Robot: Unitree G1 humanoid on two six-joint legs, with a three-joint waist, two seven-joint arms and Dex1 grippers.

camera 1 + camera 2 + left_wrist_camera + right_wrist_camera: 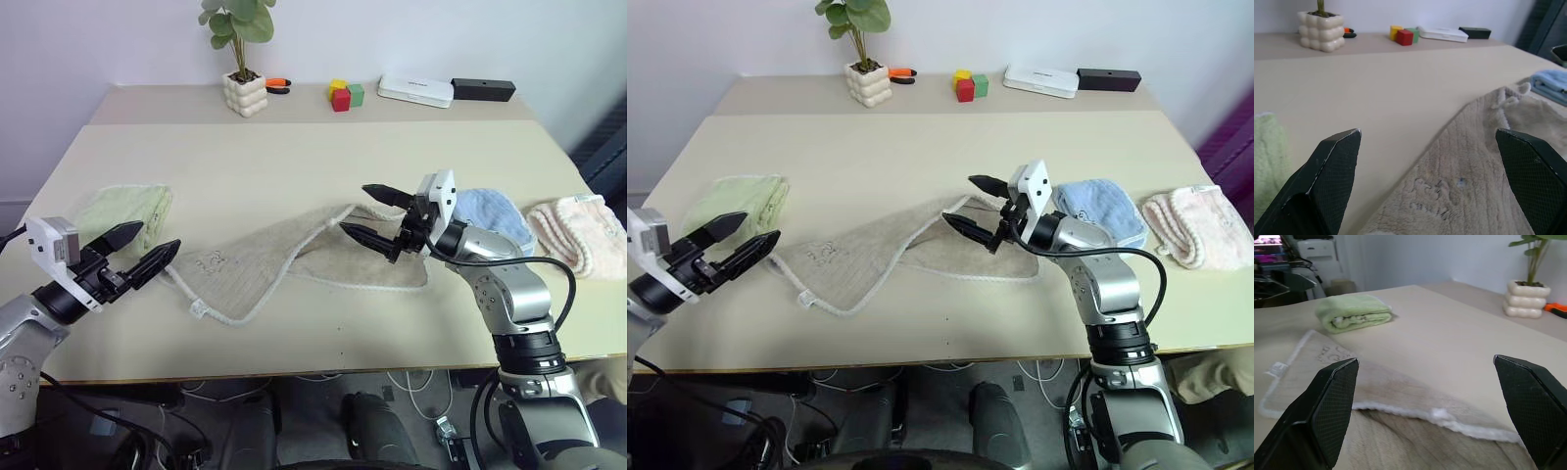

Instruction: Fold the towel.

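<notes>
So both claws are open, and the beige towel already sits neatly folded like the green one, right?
Not quite. Both claws, left and right, are open, but the beige towel lies spread and rumpled, not folded like the green one. The left eye view shows it.

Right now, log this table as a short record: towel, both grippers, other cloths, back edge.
towel: beige, spread loosely across the table's middle, partly folded over itself
left gripper: open, empty, above the towel's left corner
right gripper: open, empty, above the towel's right part
green towel: folded, left
blue towel: folded, right
pink towel: far right
back edge: potted plant, coloured blocks, white box
</notes>
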